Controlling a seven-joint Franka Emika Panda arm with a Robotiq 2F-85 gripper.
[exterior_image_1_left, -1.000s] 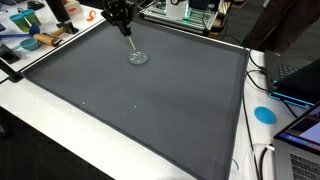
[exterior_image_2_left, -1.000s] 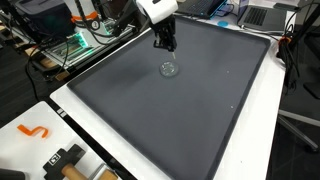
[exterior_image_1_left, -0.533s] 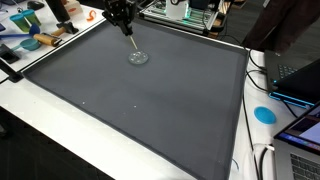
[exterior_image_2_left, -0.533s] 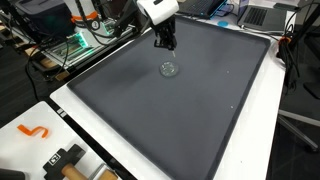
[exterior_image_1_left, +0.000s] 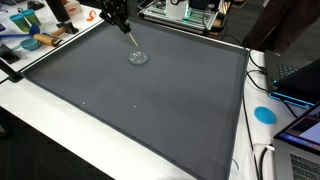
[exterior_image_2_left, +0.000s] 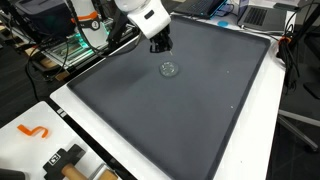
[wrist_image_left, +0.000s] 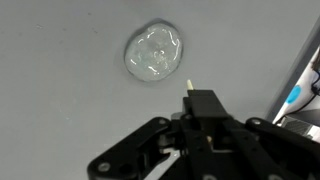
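A small blob of clear gel sits on the dark grey mat (exterior_image_1_left: 150, 110) (exterior_image_2_left: 190, 110) near its far end. My gripper (exterior_image_1_left: 119, 17) (exterior_image_2_left: 160, 45) hangs above and a little behind the blob. It is shut on a thin pale stick (exterior_image_1_left: 129, 36) that slants down toward the blob. In the wrist view the blob (wrist_image_left: 154, 52) lies ahead of the black gripper (wrist_image_left: 200, 112). The stick's tip (wrist_image_left: 189, 84) pokes out past the closed fingers and ends short of the blob.
The mat lies on a white table (exterior_image_2_left: 60, 120). An orange hook (exterior_image_2_left: 35, 131) and black tools (exterior_image_2_left: 65, 160) rest on a separate white table beside it. A blue disc (exterior_image_1_left: 264, 114), cables and laptops (exterior_image_1_left: 300, 75) line one side. Blue and orange items (exterior_image_1_left: 35, 40) and equipment racks (exterior_image_2_left: 70, 45) crowd the far end.
The gripper has barely moved with the stick, and the stick's tip still stands clear of the blob. The blob has not moved.
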